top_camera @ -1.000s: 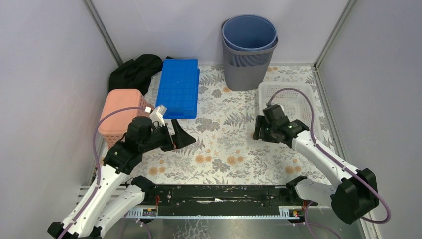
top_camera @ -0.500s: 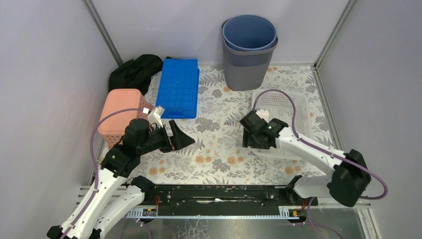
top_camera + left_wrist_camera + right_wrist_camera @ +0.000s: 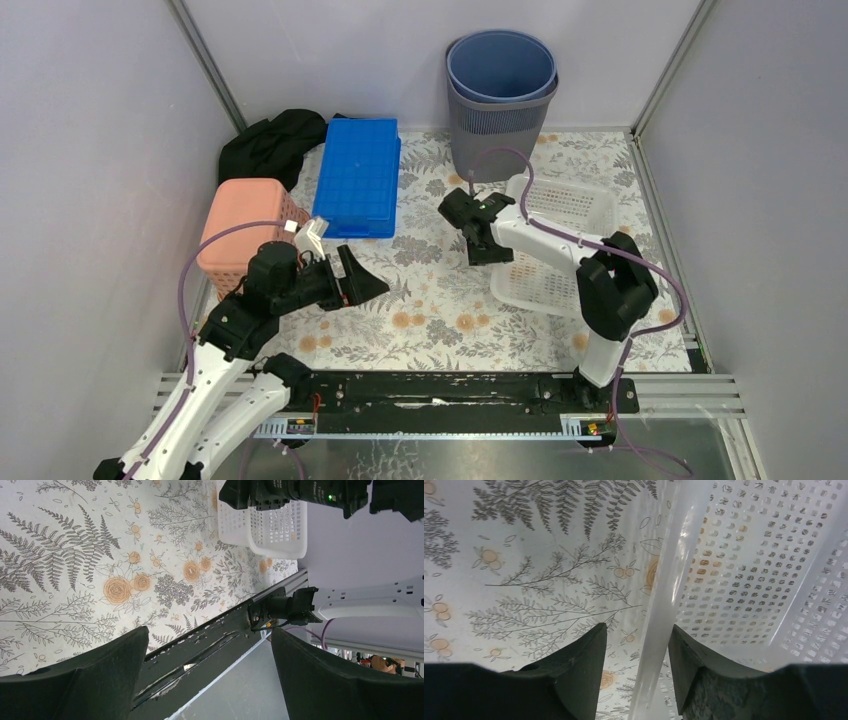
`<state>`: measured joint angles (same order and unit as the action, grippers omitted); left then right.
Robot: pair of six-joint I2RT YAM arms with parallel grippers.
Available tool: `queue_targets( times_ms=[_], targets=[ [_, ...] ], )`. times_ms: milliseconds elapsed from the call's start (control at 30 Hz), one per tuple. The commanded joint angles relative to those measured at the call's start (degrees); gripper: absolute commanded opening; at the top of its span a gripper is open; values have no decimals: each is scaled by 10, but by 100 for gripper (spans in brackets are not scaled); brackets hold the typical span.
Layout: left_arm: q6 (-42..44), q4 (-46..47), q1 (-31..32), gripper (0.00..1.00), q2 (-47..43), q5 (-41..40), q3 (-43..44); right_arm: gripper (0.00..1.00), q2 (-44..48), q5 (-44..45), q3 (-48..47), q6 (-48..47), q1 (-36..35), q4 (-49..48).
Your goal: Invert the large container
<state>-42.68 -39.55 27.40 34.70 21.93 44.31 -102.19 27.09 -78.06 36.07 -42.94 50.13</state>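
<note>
Right tool [image 3: 636,630] has swung left to the white perforated plastic basket [image 3: 575,200], at the surface's [image 3: 440,300] right.
We find it straddling the rim [image 3: 659,580] for tipping, grip undetermined; left tool [image 3: 207,640] released.

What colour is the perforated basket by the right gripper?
White, slightly translucent; the basket shows best in the right wrist view.
</note>
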Motion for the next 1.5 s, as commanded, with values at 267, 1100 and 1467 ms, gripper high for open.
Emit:
queue_targets(
  times_ms=[267, 1100, 1467],
  targets=[
    [16, -16, 4, 100, -8, 10, 15, 52, -34, 4, -56, -43, 53, 32],
    [15, -24, 4, 100, -4, 5, 21, 0, 112, -42, -66, -58, 56, 87],
    [14, -14, 4, 100, 7, 3, 24, 0, 208, -143, -132, -65, 56, 116]
  ],
)
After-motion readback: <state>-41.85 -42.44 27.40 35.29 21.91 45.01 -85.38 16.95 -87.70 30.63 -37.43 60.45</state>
